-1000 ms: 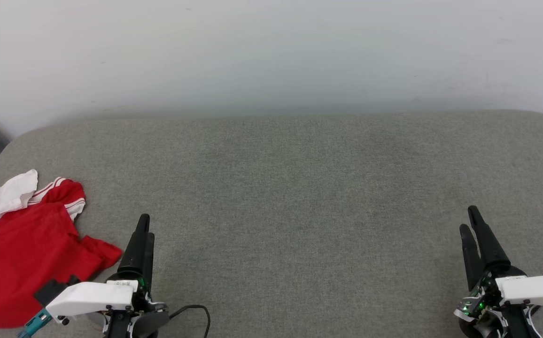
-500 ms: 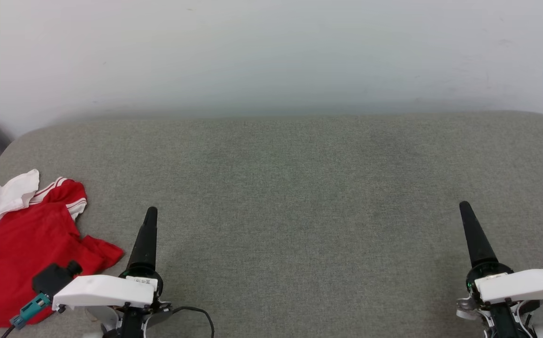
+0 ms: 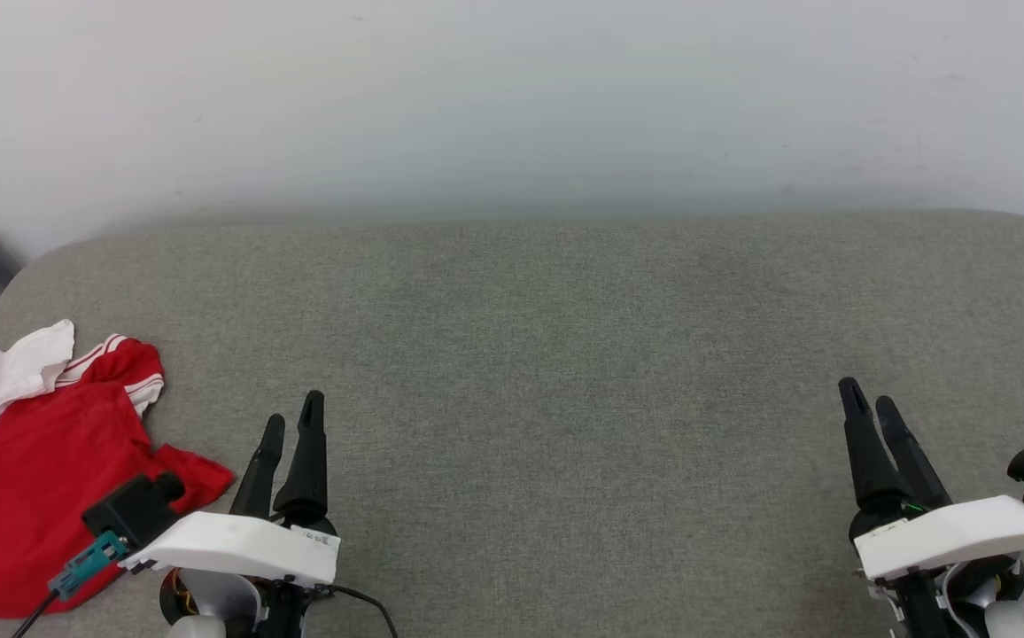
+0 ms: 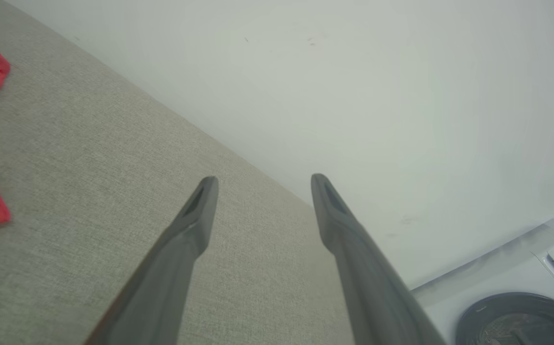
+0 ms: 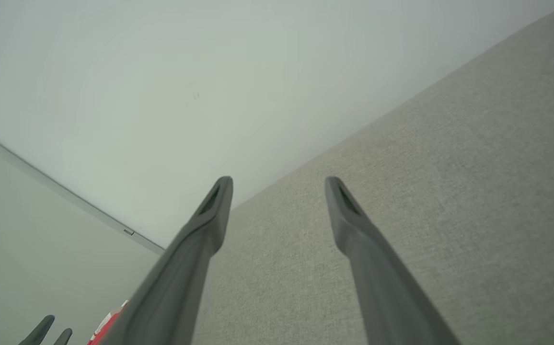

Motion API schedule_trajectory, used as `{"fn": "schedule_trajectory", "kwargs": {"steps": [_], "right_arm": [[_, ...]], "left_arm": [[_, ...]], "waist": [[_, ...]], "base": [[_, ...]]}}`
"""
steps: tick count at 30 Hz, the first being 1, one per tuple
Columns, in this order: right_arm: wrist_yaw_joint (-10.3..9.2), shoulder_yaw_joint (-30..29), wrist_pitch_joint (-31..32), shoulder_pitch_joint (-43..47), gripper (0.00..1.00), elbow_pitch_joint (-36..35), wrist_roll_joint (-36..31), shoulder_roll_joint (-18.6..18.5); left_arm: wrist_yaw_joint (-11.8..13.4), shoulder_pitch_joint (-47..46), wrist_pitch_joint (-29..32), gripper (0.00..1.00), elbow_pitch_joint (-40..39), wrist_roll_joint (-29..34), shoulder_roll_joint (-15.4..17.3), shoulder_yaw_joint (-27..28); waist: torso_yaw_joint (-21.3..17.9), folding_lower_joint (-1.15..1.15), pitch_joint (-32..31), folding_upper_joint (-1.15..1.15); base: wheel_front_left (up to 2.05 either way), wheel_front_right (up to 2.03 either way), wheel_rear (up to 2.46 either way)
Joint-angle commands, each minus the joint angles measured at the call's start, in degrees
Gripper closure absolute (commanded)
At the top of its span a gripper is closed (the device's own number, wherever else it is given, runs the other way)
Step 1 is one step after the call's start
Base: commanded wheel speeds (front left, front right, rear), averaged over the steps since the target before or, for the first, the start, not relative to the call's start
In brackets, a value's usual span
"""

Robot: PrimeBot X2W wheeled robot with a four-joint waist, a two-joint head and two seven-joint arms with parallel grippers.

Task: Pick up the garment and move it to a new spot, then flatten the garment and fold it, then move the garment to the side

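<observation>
A wide padded surface [image 3: 547,354] carries everything here. It is covered with grey woven fabric, its far corners are rounded, and the cloth lies smooth and flat. The garment [image 3: 34,478] lies directly on it, in the near left part, close to the left edge. It is crumpled in a loose heap and is mostly red. At its far end, white cloth with thin red stripes shows. One red corner points toward the middle of the surface.

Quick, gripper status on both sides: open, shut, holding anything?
Left gripper: open, holding nothing; the garment lies to its left.
Right gripper: open, holding nothing.
</observation>
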Motion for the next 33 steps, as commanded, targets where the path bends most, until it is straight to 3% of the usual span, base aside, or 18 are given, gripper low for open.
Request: {"fn": "schedule_trajectory", "kwargs": {"steps": [1, 17, 33], "right_arm": [[0.00, 0.28, -0.03, -0.24, 0.00, -1.15, -2.98, -0.04], [0.00, 1.04, 0.28, -0.33, 0.00, -2.20, -17.05, 0.10], [0.00, 0.61, 1.38, 0.51, 0.00, -3.20, -28.13, 0.58]], "left_arm": [[0.32, -0.82, -0.72, 0.00, -0.80, 2.65, 0.31, -0.27], [2.86, -1.25, -3.55, 0.00, 0.15, 17.03, 2.47, -3.63], [5.21, -1.82, -5.95, 0.00, 0.28, 26.86, 4.57, -6.63]], "waist": [[-0.01, 0.00, -0.02, 0.00], [0.23, 0.00, -0.17, 0.00], [0.38, 0.00, -0.15, 0.00]], "base": [[0.00, 0.00, 0.00], [0.00, 0.00, 0.00], [0.00, 0.00, 0.00]]}}
